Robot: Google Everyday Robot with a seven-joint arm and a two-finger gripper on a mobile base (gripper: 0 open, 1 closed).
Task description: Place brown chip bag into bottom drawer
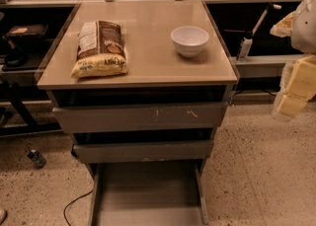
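Brown chip bag, crinkly and yellow-banded, lies on the cabinet top; tool at right edge, state unclear.

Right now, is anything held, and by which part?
Nothing, it seems: the gripper is at the right edge; the brown chip bag lies apart on the cabinet top.

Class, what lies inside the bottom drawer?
Only bare floor shows in the bottom drawer; its rear hides under the middle drawer. The brown chip bag lies on the cabinet; the gripper hangs at right.
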